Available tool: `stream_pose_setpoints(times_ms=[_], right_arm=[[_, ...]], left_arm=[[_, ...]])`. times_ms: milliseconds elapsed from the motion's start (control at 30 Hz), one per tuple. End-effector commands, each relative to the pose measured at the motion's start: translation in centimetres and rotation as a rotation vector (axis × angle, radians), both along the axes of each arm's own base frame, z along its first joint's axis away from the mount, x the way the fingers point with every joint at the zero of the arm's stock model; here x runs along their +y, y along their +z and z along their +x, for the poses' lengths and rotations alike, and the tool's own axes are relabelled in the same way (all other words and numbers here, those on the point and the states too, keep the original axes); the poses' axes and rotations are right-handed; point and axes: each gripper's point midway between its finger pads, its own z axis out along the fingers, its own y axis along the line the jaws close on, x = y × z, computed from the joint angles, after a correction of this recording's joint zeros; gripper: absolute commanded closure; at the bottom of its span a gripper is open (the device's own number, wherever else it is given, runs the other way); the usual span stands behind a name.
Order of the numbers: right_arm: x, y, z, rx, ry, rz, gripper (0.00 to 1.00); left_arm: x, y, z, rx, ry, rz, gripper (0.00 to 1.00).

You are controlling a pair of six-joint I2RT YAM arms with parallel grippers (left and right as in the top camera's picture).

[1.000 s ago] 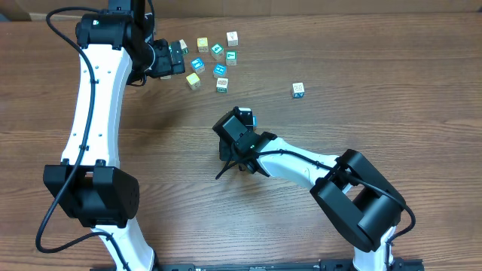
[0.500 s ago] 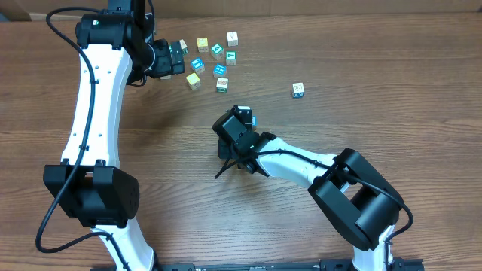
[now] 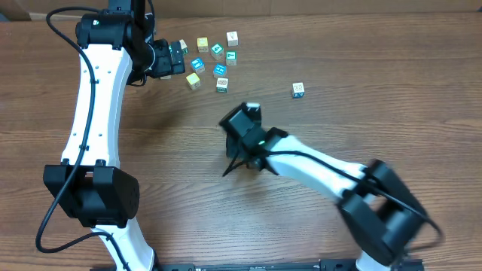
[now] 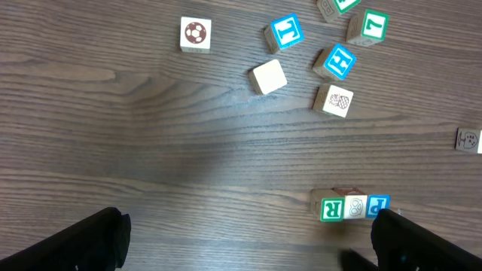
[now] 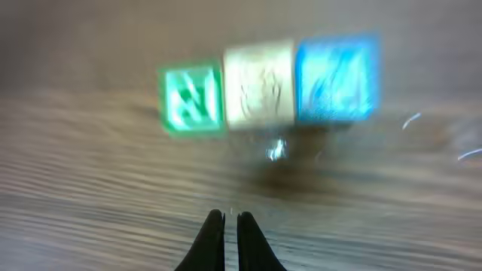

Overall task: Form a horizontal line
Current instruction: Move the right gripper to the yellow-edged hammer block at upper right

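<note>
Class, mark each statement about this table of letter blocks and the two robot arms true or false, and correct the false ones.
1. The left gripper is open. True.
2. The right gripper is spread wide. False: its fingers are shut together and hold nothing.
3. The green R block sits in a row with a pale block and a blue P block. True.
4. The soccer-ball block is part of that row. False: it lies alone, well apart from it.
</note>
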Motion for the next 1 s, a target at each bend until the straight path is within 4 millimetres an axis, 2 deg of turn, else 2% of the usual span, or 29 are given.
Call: stream_pose_setpoints(times_ms=[0,67,200,267,300,333,367,467,600,733,900,967], right_arm=[[-3.8,8.8,3.4,-0.170,-0.076,0.075,0.97],[-7.0,12.9,5.9,-0.183,-0.110,0.090,0.95],[-10.7,18.0,8.8,-0.137,-0.085,0.083,0.81],[-11.9,19.1,9.9,-0.141,-0.059,0.047,0.64],[-12.4,19.0,10.3,-0.139,-0.043,0.023,0.48],[-12.8,18.6,10.4,-0.128,-0.032,0.004,0.27],[-13.2,17.7,10.3,-0.104,-0.024,-0.016,0.16],[-13.7,15.4,10.3,-0.044,0.006,-0.063,0.00],[-13.6,13.1,11.2,-0.009,-0.025,-0.062,0.00],[-13.5,9.9,12.0,0.014,0.064,-0.136,0.00],[-16.2,4.0,13.5,0.104,0.001,-0.242,0.00],[-17.0,2.4,14.2,0.118,-0.017,-0.245,0.00]], left_arm=[[-0.2,0.0,0.1,-0.001,0.005,0.003,0.00],[-0.2,0.0,0.1,-0.001,0.005,0.003,0.00],[-0.2,0.0,0.1,-0.001,0.005,0.003,0.00],[-0.2,0.0,0.1,-0.001,0.005,0.003,0.00],[-0.2,0.0,0.1,-0.001,0.005,0.003,0.00],[-0.2,0.0,0.1,-0.001,0.005,0.003,0.00],[-0.2,0.0,0.1,-0.001,0.005,0.003,0.00],[-0.2,0.0,0.1,-0.001,0.005,0.003,0.00],[-0.2,0.0,0.1,-0.001,0.005,0.003,0.00],[-0.2,0.0,0.1,-0.001,0.005,0.003,0.00],[-0.2,0.0,0.1,-0.001,0.005,0.003,0.00],[-0.2,0.0,0.1,-0.001,0.005,0.003,0.00]])
